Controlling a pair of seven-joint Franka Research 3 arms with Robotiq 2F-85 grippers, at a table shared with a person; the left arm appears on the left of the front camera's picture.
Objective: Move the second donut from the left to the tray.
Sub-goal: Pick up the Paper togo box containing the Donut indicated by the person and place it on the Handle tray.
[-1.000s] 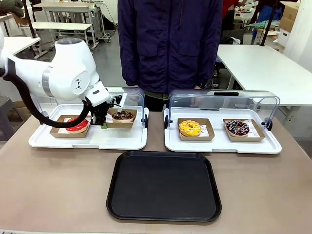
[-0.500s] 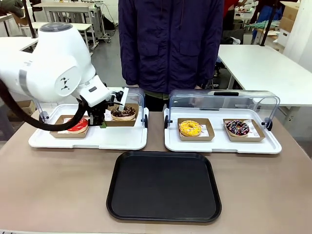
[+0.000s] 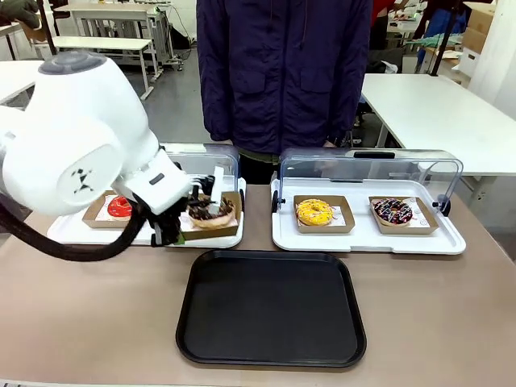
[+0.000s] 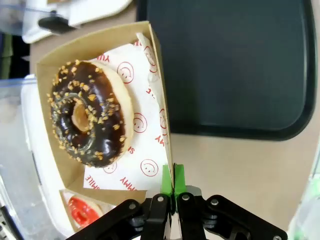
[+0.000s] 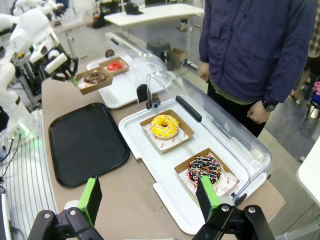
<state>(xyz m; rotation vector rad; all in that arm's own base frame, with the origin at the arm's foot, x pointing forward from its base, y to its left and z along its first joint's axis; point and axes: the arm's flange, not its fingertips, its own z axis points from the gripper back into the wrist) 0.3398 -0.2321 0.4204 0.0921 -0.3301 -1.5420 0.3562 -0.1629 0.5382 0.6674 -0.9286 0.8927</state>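
Partly arm-hidden: left gripper (image 4: 173,176) jaws pinching chocolate donut's carton (image 4: 159,75) wall.

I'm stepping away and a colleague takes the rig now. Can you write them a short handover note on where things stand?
Left gripper: shut on the rim of the cardboard tray holding the chocolate crumb donut, lifted at the front edge of the left display tray.
Right gripper: open, holding nothing, hanging above the table's right end.
Black tray: bare, in front of the display trays.
Done: donut picked up in its cardboard tray.
Left: carry it over the black tray, set it down, release.
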